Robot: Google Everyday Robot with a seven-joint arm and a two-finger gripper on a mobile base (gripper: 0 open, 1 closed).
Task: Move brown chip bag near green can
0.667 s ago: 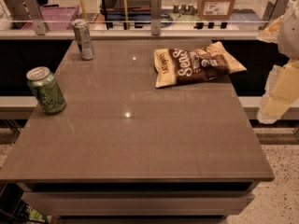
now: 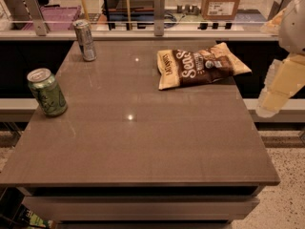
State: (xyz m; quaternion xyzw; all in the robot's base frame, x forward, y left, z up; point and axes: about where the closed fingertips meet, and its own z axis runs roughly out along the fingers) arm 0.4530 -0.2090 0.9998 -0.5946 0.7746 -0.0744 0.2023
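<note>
Camera view: gripper (image 2: 272, 98) hangs off the right edge of the table (image 2: 143, 147), clear of the top; open or closed, cannot tell. Brown chip bag (image 2: 202, 66) lies flat just left of it and slightly beyond, not held. Green can (image 2: 46, 92) stands upright well apart to the left, at the opposite edge; taller silver can (image 2: 86, 40) further back-left. Assessment: approach stage, no grasp yet. Next move req.: swing left over bag, descend, pinch the film securely, carry left, stop short of can.

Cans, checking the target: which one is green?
The green can, left edge; the taller silver can stands behind. The gripper hovers right of the table.
</note>
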